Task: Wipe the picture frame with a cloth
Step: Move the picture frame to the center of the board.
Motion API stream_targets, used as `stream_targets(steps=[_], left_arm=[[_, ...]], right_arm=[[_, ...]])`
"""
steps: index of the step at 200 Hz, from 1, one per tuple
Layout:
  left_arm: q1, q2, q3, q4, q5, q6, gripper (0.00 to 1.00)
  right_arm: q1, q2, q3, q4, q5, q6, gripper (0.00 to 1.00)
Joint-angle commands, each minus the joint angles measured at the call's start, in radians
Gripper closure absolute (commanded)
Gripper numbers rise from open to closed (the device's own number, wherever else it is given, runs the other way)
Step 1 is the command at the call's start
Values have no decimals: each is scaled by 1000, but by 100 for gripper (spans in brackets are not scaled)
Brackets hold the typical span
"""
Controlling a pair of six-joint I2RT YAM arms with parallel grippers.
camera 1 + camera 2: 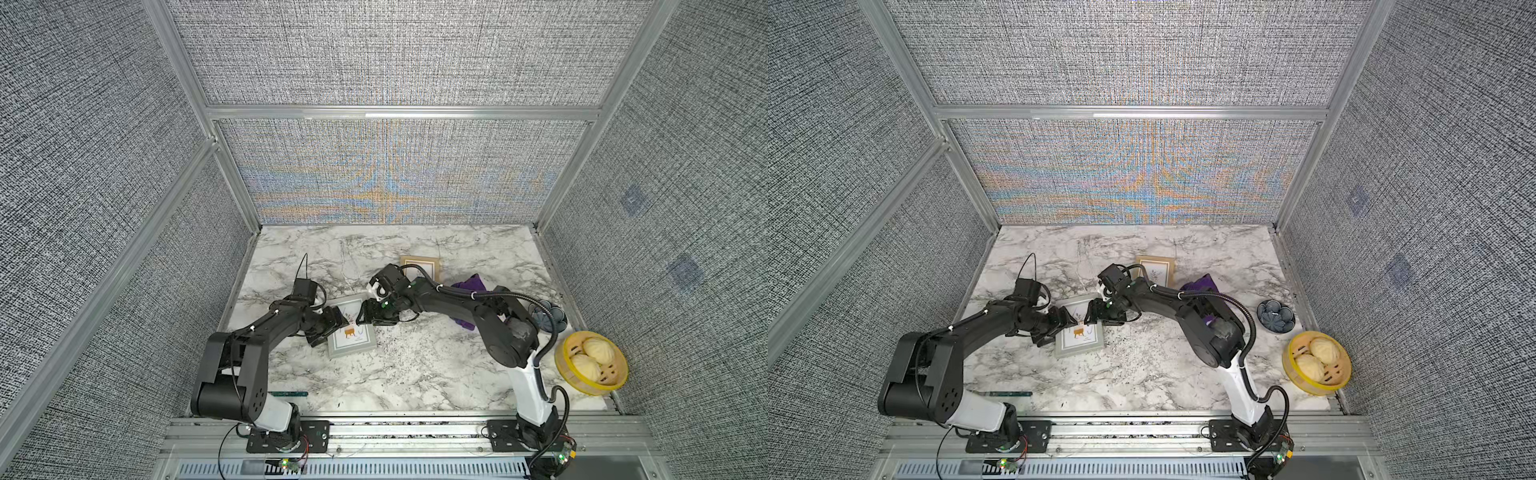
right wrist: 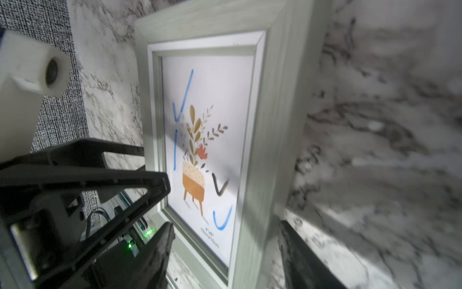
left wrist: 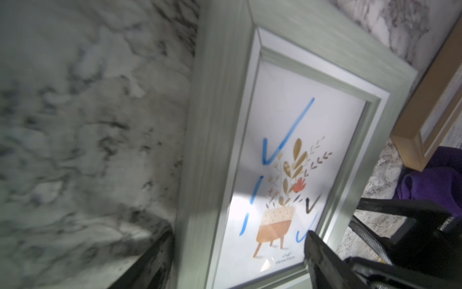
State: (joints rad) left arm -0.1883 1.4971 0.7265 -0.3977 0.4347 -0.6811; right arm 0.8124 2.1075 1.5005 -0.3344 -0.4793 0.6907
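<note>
The picture frame (image 1: 353,348) (image 1: 1079,347) is grey-green and lies face up at mid-table. Blue and black marker strokes cross the glass over its potted-plant print (image 3: 280,175) (image 2: 200,150). My left gripper (image 1: 334,321) (image 3: 237,260) is open at its left side. One finger sits outside the rail and the other over the glass. My right gripper (image 1: 362,316) (image 2: 228,252) is open at the middle of the right side, straddling the right rail. The purple cloth (image 1: 469,284) (image 1: 1200,284) (image 3: 437,180) lies bunched at the right, partly under my right arm. Neither gripper holds it.
A tan wooden frame (image 1: 419,266) (image 1: 1156,268) lies behind the grey one. At the right edge sit a blue flower-shaped dish (image 1: 555,318) and a yellow bamboo steamer (image 1: 582,384) with two buns. A teal pen (image 1: 286,392) rests near the front edge by the left arm's base.
</note>
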Motion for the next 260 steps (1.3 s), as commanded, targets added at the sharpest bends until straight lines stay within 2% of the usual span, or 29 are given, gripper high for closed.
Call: stream_targets(steps=[1,59,123,167,223,244,260], left_arm=[[-52,-1,-13,113,140,-61,19],[-206,60,9,199,144,-138,19],[-374,106,9,270,120,-254,20],[-412,88,-40,266,117,-289,20],[-419,25,-72,227,113,-297,20],[-419,15,-26,117,52,-238,20],[-416,8,46,-19,-37,-165,18]], right_arm=[[0,-66,-77,49,-114,-29,33],[-24,-237,-329,69,-78,-12,33],[-72,-389,-530,25,3,2,33],[-115,-426,-604,2,57,-2,33],[-141,-537,-591,-89,160,-26,33],[-154,-580,-548,-198,255,-64,31],[-171,-618,-498,-308,404,-106,30]])
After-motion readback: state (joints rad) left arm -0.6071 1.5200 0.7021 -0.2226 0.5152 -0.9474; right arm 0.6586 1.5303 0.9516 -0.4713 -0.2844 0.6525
